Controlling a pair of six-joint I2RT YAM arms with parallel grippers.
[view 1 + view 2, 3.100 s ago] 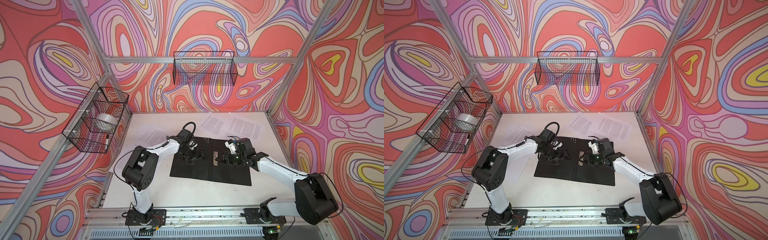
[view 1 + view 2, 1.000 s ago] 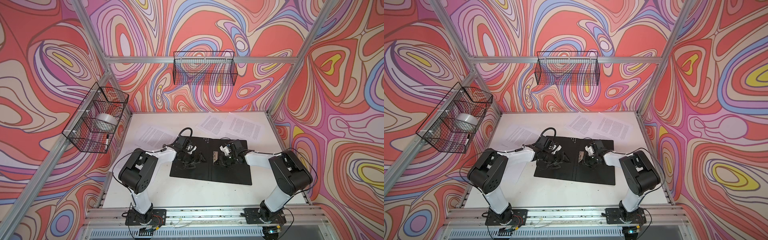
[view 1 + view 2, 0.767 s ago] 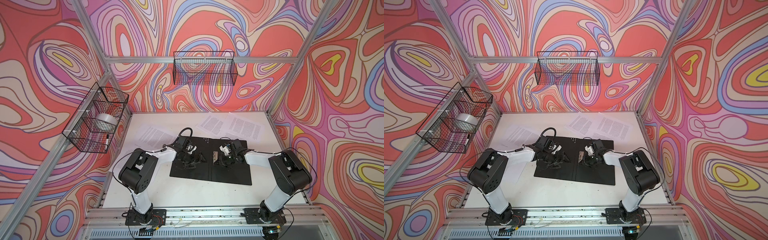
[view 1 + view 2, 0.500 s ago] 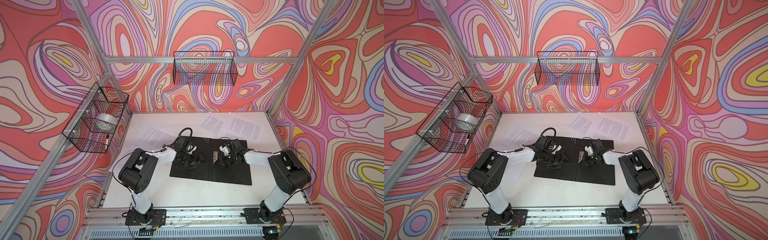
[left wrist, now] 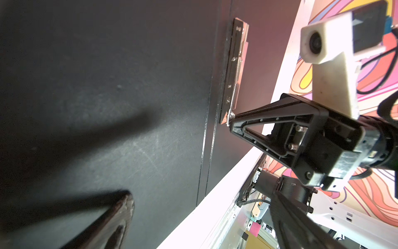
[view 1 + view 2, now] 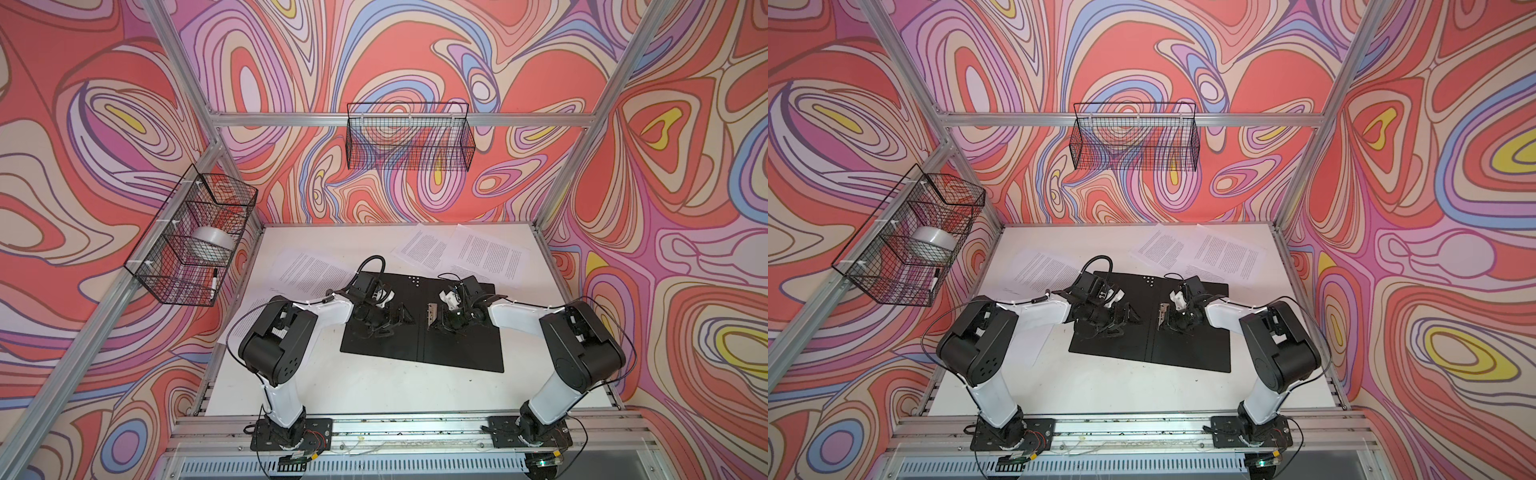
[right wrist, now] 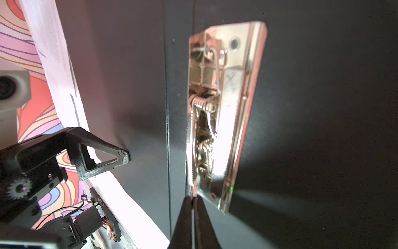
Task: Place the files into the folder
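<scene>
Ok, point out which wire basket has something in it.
The side-wall basket on the left: it holds a white roll and a marker. The back-wall basket looks empty.

Long black wire basket (image 6: 409, 137) hung upper centre, second black wire basket (image 6: 166, 257) at the left holding a white tape roll (image 6: 210, 245) and a white marker pen (image 6: 213, 284), swirling red, pink and lilac patterned walls (image 6: 415, 62), aluminium frame bars (image 6: 291, 120), white tabletop (image 6: 374, 386) below.
</scene>
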